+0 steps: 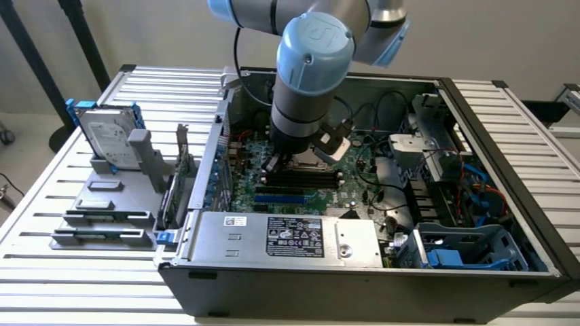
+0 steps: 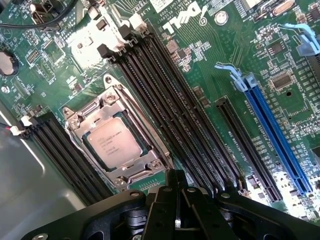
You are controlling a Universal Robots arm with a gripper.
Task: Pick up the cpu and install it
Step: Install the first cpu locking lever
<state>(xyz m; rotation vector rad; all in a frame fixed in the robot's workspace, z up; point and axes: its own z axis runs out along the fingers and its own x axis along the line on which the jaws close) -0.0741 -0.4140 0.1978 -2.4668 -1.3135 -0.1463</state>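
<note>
Item: cpu seated in the motherboard socket, jaws pressed together above the board.

In the wrist view, the black gripper is seen nearest, its jaws closed on nothing and nothing carried. Just beyond it, the cpu is found lying flat inside the metal socket frame, its dull silver top exposed. Black memory slots are ranged beside the socket, and a blue expansion slot is set further along the green motherboard. In the exterior view, the open computer case is placed on a slatted counter; the arm is lowered into it. A hard drive in a blue frame is stood upright at the exterior view's left.
</note>
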